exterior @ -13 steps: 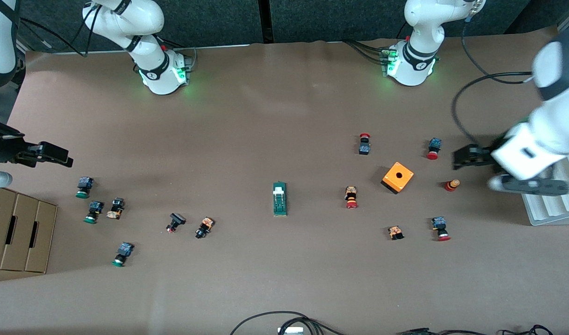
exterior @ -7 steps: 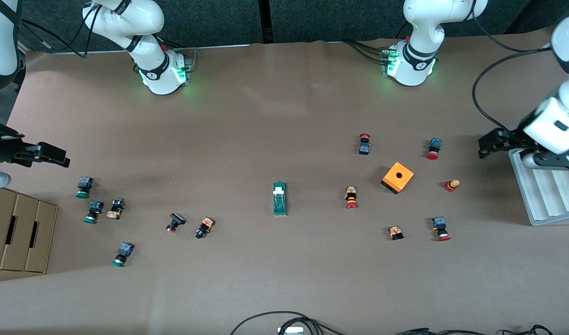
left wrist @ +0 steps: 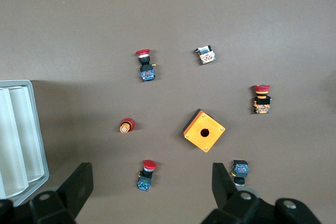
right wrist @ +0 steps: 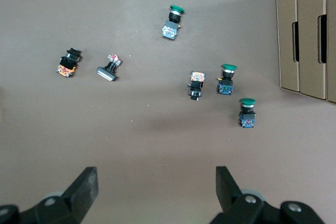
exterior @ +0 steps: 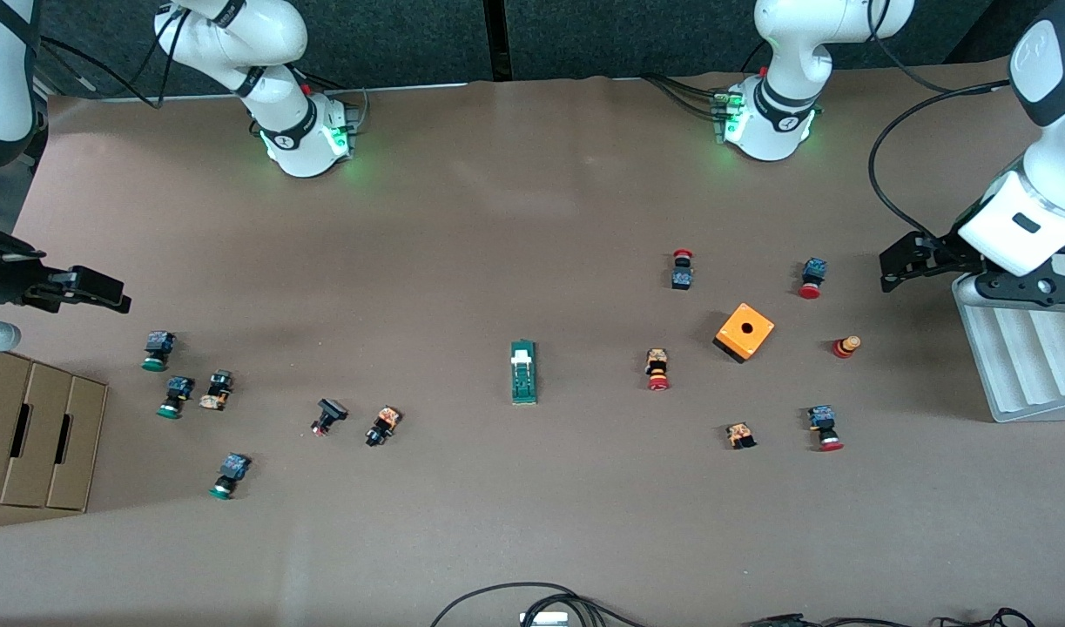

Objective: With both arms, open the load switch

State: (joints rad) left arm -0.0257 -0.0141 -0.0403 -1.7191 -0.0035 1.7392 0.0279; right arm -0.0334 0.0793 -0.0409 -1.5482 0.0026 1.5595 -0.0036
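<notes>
The load switch [exterior: 523, 372], a narrow dark-green block with a white piece at its end toward the robots' bases, lies flat at the middle of the table. It shows in neither wrist view. My left gripper [exterior: 894, 264] hangs open and empty in the air at the left arm's end of the table, beside the white tray; in the left wrist view the gripper [left wrist: 151, 182] is over a red-capped push button [left wrist: 145, 175]. My right gripper [exterior: 104, 292] is open and empty at the right arm's end, and the same gripper [right wrist: 156, 182] is over bare table.
An orange cube box [exterior: 744, 332] and several red-capped push buttons [exterior: 657, 369] lie toward the left arm's end. Green-capped buttons [exterior: 157, 350] and other small parts are toward the right arm's end, near cardboard boxes [exterior: 27, 431]. A white ridged tray [exterior: 1028, 366] sits at the table's edge.
The left arm has risen and swung back from near the red buttons to the tray's corner. The right gripper has barely shifted. The load switch has not moved.
</notes>
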